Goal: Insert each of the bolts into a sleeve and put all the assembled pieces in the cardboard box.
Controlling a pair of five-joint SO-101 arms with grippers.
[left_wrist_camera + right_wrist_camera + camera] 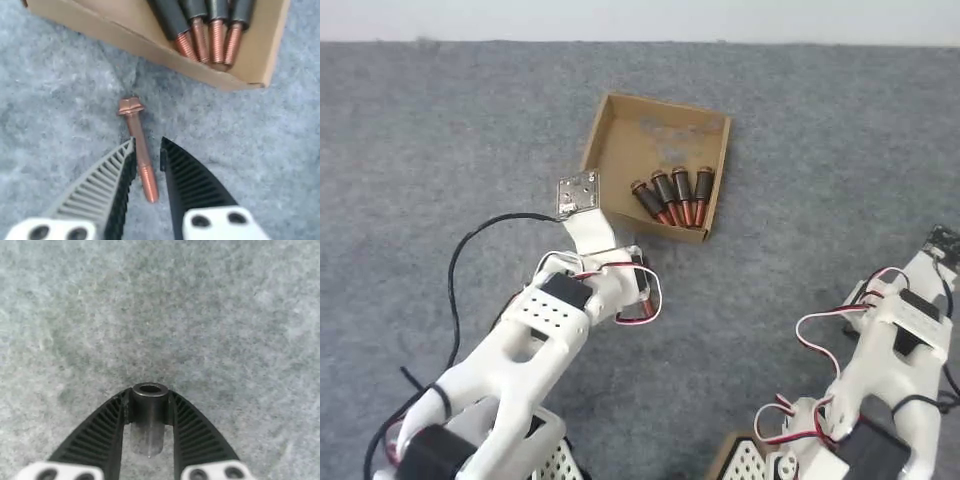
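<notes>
A copper bolt [136, 130] lies on the grey carpet just outside the cardboard box [100, 30], its hex head toward the box wall. My left gripper [147, 145] is open by a narrow gap, with the bolt's shank between its fingers, close against the light one. From above, that gripper [577, 196] sits at the near left corner of the box [595, 130]. Several assembled pieces [672, 198] lie side by side inside the box. My right gripper [149, 396] is shut on a dark sleeve [149, 412], bore end outward, above bare carpet at the table's right edge [942, 240].
Grey carpet covers the whole table, with wide free room left of the box and between the two arms. The arm bases and their red, white and black cables [820, 330] take up the near edge.
</notes>
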